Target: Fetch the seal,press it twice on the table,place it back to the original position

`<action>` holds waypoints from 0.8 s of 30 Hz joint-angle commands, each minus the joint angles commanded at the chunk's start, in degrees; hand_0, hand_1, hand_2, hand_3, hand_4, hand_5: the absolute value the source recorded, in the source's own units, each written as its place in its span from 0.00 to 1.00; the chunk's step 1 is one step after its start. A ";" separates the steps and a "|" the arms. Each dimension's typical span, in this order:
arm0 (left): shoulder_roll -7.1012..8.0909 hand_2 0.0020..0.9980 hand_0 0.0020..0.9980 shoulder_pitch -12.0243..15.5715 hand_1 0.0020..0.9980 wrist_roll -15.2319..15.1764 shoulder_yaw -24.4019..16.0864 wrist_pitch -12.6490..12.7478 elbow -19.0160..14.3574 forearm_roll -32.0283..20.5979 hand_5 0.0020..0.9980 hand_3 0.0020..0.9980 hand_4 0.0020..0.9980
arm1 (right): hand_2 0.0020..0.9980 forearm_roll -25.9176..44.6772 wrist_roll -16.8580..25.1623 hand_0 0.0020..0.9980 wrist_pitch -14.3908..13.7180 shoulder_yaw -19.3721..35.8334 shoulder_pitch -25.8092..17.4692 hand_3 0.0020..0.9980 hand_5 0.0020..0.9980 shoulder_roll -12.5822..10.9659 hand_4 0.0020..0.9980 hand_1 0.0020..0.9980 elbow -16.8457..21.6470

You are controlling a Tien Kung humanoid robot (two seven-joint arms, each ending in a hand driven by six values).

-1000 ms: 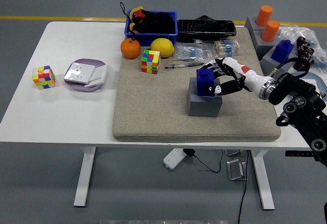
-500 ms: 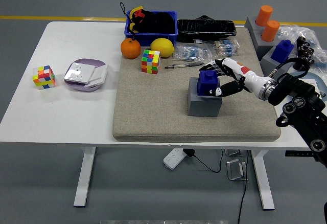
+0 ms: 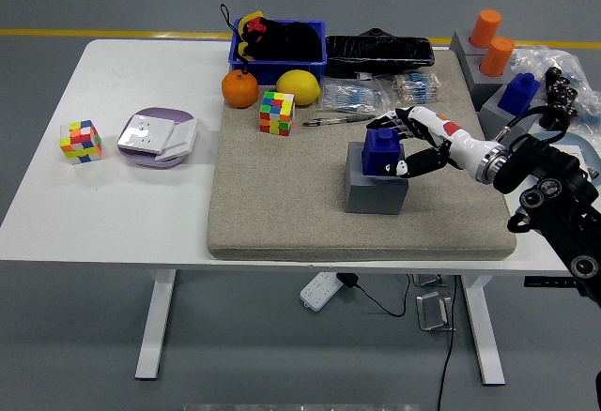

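Observation:
The seal (image 3: 382, 150) is a dark blue block with a small knob on top. It sits on a grey block (image 3: 376, 190) near the middle of the beige mat (image 3: 282, 214). My right hand (image 3: 406, 144) comes in from the right and has its fingers curled around the seal's right side, thumb low at the front. The seal rests on the grey block's top, toward its right edge. My left arm does not show.
On the mat's far side lie a Rubik's cube (image 3: 277, 113), an orange (image 3: 239, 89), a lemon (image 3: 299, 86), a pen (image 3: 336, 121) and bagged items (image 3: 366, 98). A blue basket (image 3: 279, 43) stands behind. Another cube (image 3: 80, 141) and a purple dish (image 3: 157, 137) sit at left. Orange cylinders (image 3: 490, 40) and another blue seal (image 3: 519, 92) stand at right.
The seal with my right hand has shifted slightly right and back on the grey block. Everything else is still.

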 joint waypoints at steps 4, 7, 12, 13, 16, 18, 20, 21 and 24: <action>0.07 0.79 0.82 -0.02 0.82 -0.02 0.07 0.00 -0.04 0.02 0.39 0.84 0.80 | 0.86 0.05 0.71 0.89 -0.27 -0.05 -0.06 0.87 0.00 -0.06 0.99 0.86 -0.07; 0.09 0.79 0.82 0.05 0.82 -0.02 0.12 0.00 -0.03 0.00 0.39 0.84 0.80 | 0.86 -0.02 1.27 0.89 -0.34 0.16 -0.18 0.87 0.00 -0.18 0.99 0.86 -0.08; 0.08 0.79 0.82 0.13 0.82 0.02 0.20 -0.02 0.01 -0.05 0.39 0.84 0.80 | 0.91 -0.41 2.24 0.95 -0.02 1.24 -0.33 0.94 0.16 -0.54 1.00 0.91 0.10; 0.08 0.79 0.82 0.13 0.82 0.02 0.15 -0.03 -0.01 -0.01 0.39 0.84 0.80 | 0.91 -0.35 2.44 0.95 0.13 1.55 -0.42 0.94 0.16 -0.64 1.00 0.91 0.20; 0.03 0.79 0.82 0.12 0.82 -0.02 -0.04 -0.02 0.01 0.06 0.39 0.84 0.80 | 0.94 -0.06 3.01 0.99 0.80 2.62 -0.78 0.97 0.23 -1.10 1.00 0.94 0.57; -0.02 0.79 0.82 0.11 0.82 -0.02 -0.20 -0.02 0.02 0.11 0.39 0.84 0.80 | 0.94 -0.06 3.12 0.99 1.68 3.92 -1.23 0.97 0.23 -1.63 1.00 0.94 0.92; -0.06 0.79 0.82 0.11 0.82 -0.02 -0.32 -0.03 0.03 0.16 0.39 0.84 0.80 | 0.94 -0.12 3.17 0.99 2.36 5.01 -1.67 0.97 0.23 -2.02 1.00 0.94 1.21; -0.11 0.79 0.82 0.14 0.82 -0.03 -0.44 -0.03 0.04 0.19 0.39 0.84 0.80 | 0.94 -0.23 3.39 0.99 3.08 6.29 -2.30 0.97 0.23 -2.58 1.00 0.94 1.47; -0.19 0.79 0.82 0.21 0.82 -0.04 -0.75 -0.04 0.07 0.26 0.39 0.84 0.80 | 0.95 -0.77 3.55 1.00 4.36 8.64 -3.43 0.99 0.32 -3.89 1.00 0.96 1.62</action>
